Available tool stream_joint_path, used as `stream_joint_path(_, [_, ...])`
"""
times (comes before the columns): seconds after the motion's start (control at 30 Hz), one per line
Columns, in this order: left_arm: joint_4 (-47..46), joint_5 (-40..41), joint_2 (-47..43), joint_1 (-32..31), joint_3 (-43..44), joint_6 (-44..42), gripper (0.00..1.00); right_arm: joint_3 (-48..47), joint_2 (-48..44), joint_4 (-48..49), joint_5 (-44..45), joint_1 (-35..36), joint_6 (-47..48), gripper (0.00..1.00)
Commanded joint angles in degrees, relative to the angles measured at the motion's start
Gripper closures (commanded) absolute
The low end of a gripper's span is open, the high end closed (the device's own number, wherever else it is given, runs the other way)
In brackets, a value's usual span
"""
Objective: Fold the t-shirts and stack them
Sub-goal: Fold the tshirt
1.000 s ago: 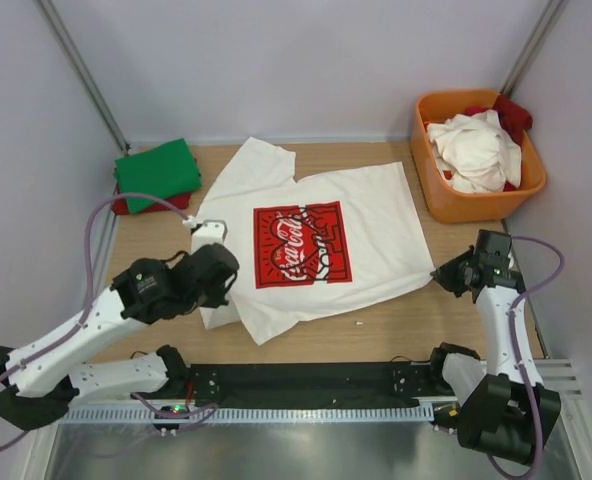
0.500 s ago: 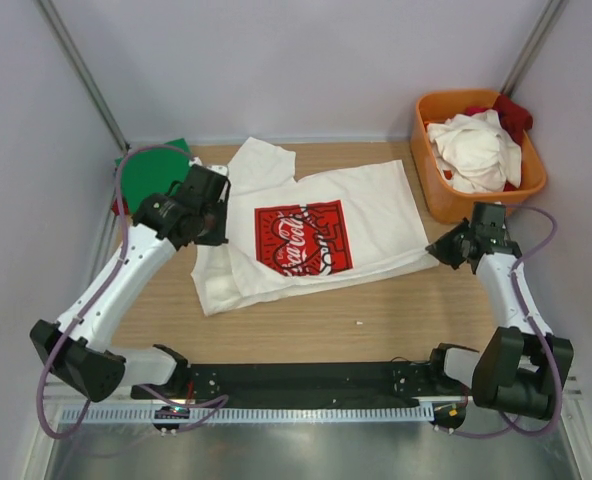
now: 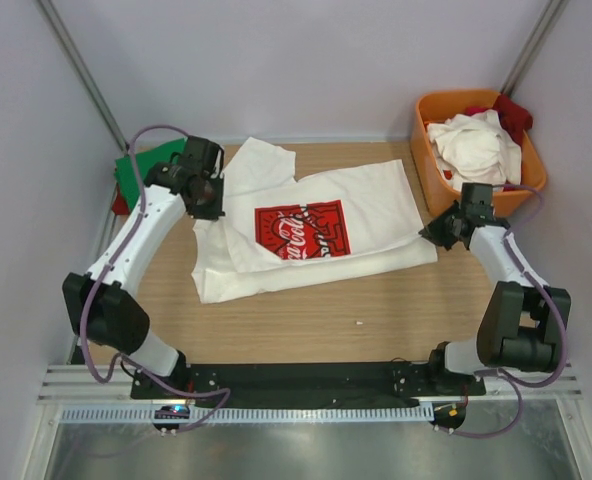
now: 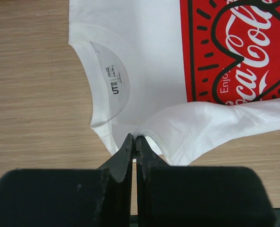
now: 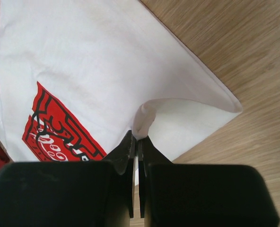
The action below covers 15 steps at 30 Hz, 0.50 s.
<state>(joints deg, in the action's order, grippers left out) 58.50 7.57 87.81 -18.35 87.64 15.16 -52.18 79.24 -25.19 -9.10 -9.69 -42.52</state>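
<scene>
ok so the left gripper [image 4: 135, 138] is pinched fully shut on a doubled-up edge of the Coca-Cola t-shirt [image 4: 144, 42], with cloth bunched right at its tips. Just past the tips is the collar [image 4: 109, 78], and the red print [image 4: 239, 52] sits ahead and off to its right. The right gripper [image 5: 136, 137] is the same deal: closed tight on a little peak of cloth at the hem end, hem corner ahead-right of it, print further ahead on its left.

So the shirt's long axis runs straight from one tool to the other. The collar end is on the left arm, the hem end on the right, and the body lies beyond both sets of tips. My guess is they next lay that held edge down forward, in step, or it'll skew. Well past the left tool is the folded green t-shirt [image 3: 141, 175]. Past the right one is the orange tub [image 3: 417, 125].
</scene>
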Motion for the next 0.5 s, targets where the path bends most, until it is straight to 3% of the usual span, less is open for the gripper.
stream_joint_path(0.0, [-2.78,-1.42,3.85,1.29,3.15,-1.71,1.0,-2.05,2.39,4.09,1.63,0.99,-1.07,0.99])
stream_joint_path(0.17, [-3.13,1.21,11.49,3.05,6.66,-1.71,1.0,-3.1,7.15,5.94,2.59,1.61,-1.95,0.99])
stream_joint_path(0.33, [-0.32,1.74,25.63,5.43,17.11,-1.62,1.0,-7.48,12.51,6.21,4.44,1.61,-2.04,0.98])
stream_joint_path(0.4, [2.58,2.09,29.85,6.22,22.28,-1.53,1.0,-9.33,15.49,5.51,4.1,1.61,-1.6,0.91])
stream_joint_path(0.47, [5.2,3.94,35.66,7.18,25.64,-1.01,1.0,-11.97,17.86,4.89,3.74,1.61,-1.07,0.68])
